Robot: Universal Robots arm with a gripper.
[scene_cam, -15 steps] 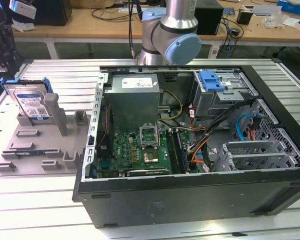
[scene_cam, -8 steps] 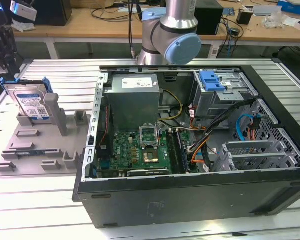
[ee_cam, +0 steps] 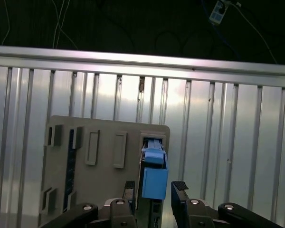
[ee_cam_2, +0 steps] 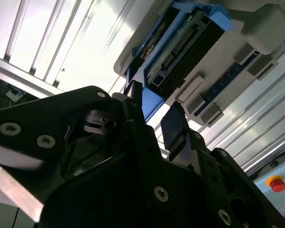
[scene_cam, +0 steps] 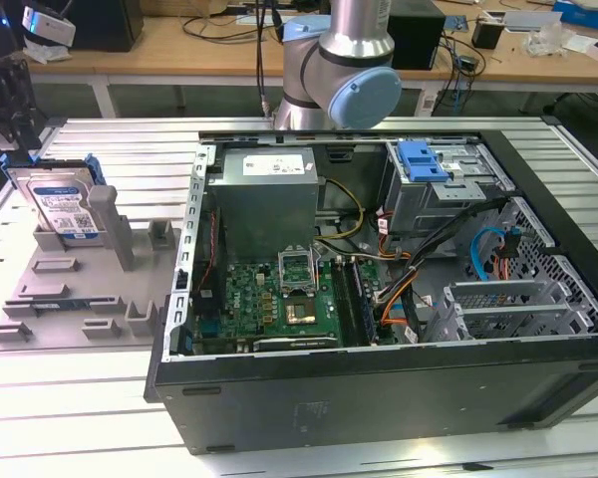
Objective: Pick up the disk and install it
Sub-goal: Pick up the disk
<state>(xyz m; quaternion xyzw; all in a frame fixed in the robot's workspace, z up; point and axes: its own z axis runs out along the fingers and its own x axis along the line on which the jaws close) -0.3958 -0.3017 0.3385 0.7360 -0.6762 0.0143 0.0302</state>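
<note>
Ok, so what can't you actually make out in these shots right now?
Disk: exterior view, the gray fixture's post covers its edge and the label print is too small.
Hand: first wrist view, body cut off by the picture edge; contact with the disk's blue carrier unclear.
Drive cage: exterior view, inside hidden by its own top.

No legible text or labels

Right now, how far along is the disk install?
Nothing finished yet: the silver hard drive in its blue carrier stands in the grey plastic holder, outside the open black computer case. In hand: the gripper is at it, jaws open either side of the blue carrier, with gaps showing in the first wrist view. Left: grasp, lift, and seating in the case.
</note>
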